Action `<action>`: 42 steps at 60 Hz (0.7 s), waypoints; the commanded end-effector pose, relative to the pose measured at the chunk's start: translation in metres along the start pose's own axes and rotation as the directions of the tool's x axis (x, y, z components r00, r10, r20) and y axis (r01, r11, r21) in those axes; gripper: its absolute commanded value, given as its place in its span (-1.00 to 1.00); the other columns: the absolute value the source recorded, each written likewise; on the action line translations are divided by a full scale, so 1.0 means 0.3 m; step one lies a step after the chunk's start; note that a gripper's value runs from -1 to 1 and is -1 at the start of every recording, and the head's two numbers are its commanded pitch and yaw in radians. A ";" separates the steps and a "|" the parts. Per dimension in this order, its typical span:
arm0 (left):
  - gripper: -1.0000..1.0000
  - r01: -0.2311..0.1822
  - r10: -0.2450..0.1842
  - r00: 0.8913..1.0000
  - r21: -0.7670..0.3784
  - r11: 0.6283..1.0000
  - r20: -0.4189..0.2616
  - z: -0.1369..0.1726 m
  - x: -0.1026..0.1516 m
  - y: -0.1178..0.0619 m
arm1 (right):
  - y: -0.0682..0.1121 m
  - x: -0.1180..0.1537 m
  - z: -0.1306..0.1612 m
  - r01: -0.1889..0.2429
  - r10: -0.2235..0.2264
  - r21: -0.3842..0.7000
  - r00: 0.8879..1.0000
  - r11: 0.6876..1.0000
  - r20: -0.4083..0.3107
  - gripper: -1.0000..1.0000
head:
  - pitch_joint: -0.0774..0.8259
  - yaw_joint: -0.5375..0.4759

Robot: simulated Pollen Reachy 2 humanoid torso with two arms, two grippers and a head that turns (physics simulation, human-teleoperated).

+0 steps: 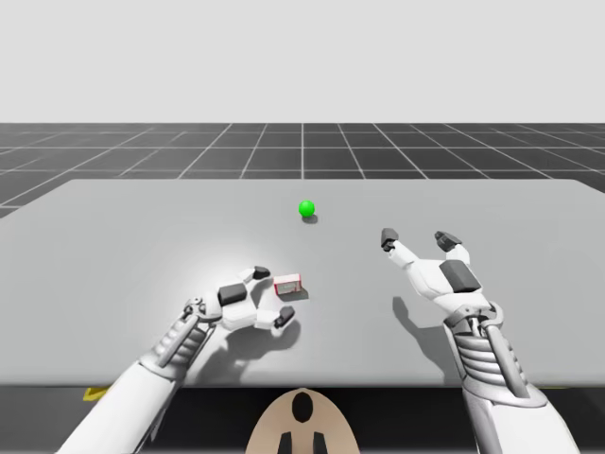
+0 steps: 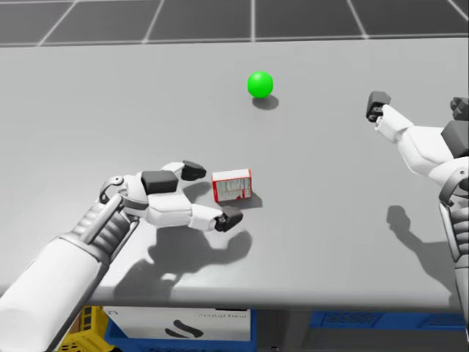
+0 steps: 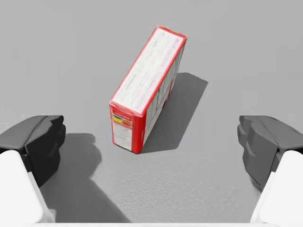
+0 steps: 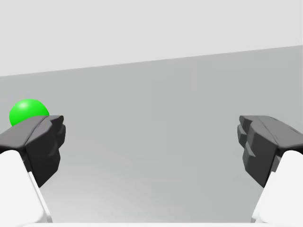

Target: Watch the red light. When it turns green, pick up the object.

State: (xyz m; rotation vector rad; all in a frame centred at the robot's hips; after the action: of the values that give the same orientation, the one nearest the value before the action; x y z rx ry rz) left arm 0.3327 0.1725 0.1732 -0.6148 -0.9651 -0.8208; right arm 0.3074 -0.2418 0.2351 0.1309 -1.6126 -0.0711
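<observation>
The light is a green ball (image 1: 306,209) (image 2: 260,83) (image 4: 27,111) on the grey table, toward the back middle. A small red and white box (image 1: 288,283) (image 2: 231,185) (image 3: 147,87) stands on its long edge near the table's front. My left gripper (image 1: 270,296) (image 2: 211,194) (image 3: 151,142) is open, its dark fingertips either side of the box's near end, neither touching. My right gripper (image 1: 418,240) (image 2: 418,108) (image 4: 151,142) is open above the table's right part, with nothing between its fingers; the green ball sits beyond its one fingertip.
The grey table (image 1: 113,246) spreads wide on all sides of the box. Its front edge (image 2: 293,304) lies close behind my left hand. Below it are blue and yellow crates (image 2: 146,334).
</observation>
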 end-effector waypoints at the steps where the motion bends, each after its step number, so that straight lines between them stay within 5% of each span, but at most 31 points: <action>1: -1.00 -0.002 0.002 1.000 -0.014 1.000 -0.009 -0.082 0.021 0.010 | 0.007 -0.005 0.002 0.014 -0.014 0.002 1.000 1.000 -0.001 -1.00 | 0.66 0.16; 23: -0.97 -0.008 0.008 1.000 -0.003 1.000 -0.028 -0.143 0.025 0.021 | 0.002 0.002 0.001 0.017 -0.017 0.002 1.000 1.000 0.003 -1.00 | 0.66 0.14; 24: -0.82 -0.007 0.007 0.999 -0.003 1.000 -0.032 -0.141 0.024 0.020 | 0.003 0.002 0.001 0.017 -0.017 0.002 1.000 1.000 0.003 -1.00 | 0.66 0.14; 25: -0.21 -0.002 0.002 0.999 -0.006 1.000 -0.032 -0.132 0.022 0.015 | 0.002 0.003 0.001 0.017 -0.017 0.002 1.000 1.000 0.003 -1.00 | 0.66 0.14; 26: 0.81 0.005 -0.006 0.999 -0.013 1.000 -0.037 -0.132 0.018 0.010 | 0.002 0.003 0.001 0.017 -0.017 0.002 1.000 1.000 0.003 -1.00 | 0.66 0.14; 27: 0.94 0.011 -0.012 0.999 -0.015 1.000 -0.043 -0.130 0.018 0.008 | 0.002 0.004 0.002 0.017 -0.017 0.002 1.000 1.000 0.004 -1.00 | 0.66 0.14; 33: 1.00 0.044 -0.044 0.997 0.000 0.999 -0.067 -0.112 0.017 -0.014 | 0.002 0.008 0.003 0.018 -0.018 0.001 1.000 1.000 0.008 -1.00 | 0.65 0.14; 42: 1.00 0.041 -0.041 0.998 -0.006 0.999 -0.054 -0.104 0.019 -0.019 | 0.002 0.008 0.005 0.017 -0.017 -0.001 1.000 1.000 0.008 -1.00 | 0.64 0.14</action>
State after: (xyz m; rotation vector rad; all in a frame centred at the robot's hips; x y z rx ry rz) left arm 0.3482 0.1425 0.1643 -0.5834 -0.9304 -0.8635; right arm 0.3067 -0.2441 0.2386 0.1335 -1.6220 -0.0750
